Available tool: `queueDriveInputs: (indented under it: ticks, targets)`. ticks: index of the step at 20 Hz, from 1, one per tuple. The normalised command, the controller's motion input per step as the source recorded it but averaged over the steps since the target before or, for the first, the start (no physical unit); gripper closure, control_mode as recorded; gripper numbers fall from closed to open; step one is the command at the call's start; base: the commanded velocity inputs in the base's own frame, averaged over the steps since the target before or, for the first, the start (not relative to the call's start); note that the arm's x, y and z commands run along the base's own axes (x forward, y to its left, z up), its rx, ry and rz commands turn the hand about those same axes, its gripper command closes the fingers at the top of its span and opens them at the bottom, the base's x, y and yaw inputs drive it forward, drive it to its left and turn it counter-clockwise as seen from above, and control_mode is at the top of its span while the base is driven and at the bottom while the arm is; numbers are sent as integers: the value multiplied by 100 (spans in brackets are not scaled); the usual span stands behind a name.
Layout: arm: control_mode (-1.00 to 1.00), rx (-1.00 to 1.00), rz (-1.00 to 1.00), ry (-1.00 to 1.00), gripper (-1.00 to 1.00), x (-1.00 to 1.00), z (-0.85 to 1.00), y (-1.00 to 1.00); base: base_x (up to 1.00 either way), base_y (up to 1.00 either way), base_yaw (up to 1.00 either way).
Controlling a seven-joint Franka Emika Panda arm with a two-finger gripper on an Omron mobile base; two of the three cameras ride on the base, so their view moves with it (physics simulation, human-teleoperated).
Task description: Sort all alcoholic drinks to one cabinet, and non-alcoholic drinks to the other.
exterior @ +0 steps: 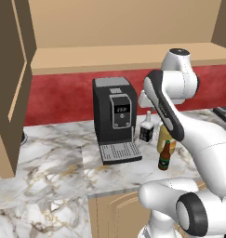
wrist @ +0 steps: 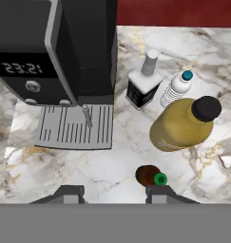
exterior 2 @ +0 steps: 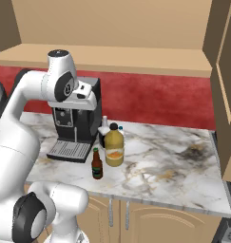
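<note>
1. Marble bench (exterior 2: pixel 169 161) carried all four bottles, grouped right of the black coffee machine (exterior: pixel 113 118).
2. Beer bottle (wrist: pixel 149 176) stood nearest the edge, juice bottle (wrist: pixel 181 125) behind it, squarish bottle (wrist: pixel 143 87) and water bottle (wrist: pixel 176 89) farthest back.
3. End effector (wrist: pixel 116 193) hovered above, fingers apart, gripping nothing.

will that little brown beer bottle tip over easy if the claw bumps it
Probably. The beer bottle is tall and slim on a small base, standing free on the marble counter. It looks like smooth glass, so likely rigid, slippery, and apt to roll if toppled.
</note>
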Motion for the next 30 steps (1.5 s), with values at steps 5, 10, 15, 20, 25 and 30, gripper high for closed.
queueDriveInputs:
  ticks: [5, 10, 15, 20, 25, 30]
  targets:
    - [-100, 0, 0, 0, -100, -1, 0, -7, 0, 0, 0]
    - [-100, 0, 0, -7, -100, -7, -9, -19, 0, 0, 0]
    - [-100, 0, 0, -6, -100, -6, -19, -20, 0, 0, 0]
    - [-100, 0, 0, -2, -100, -4, -27, -7, 0, 0, 0]
    - [-100, 0, 0, -1, -100, 0, -18, -12, 0, 0, 0]
    - [-100, 0, 5, -1, -100, 0, -20, -41, 0, 0, 0]
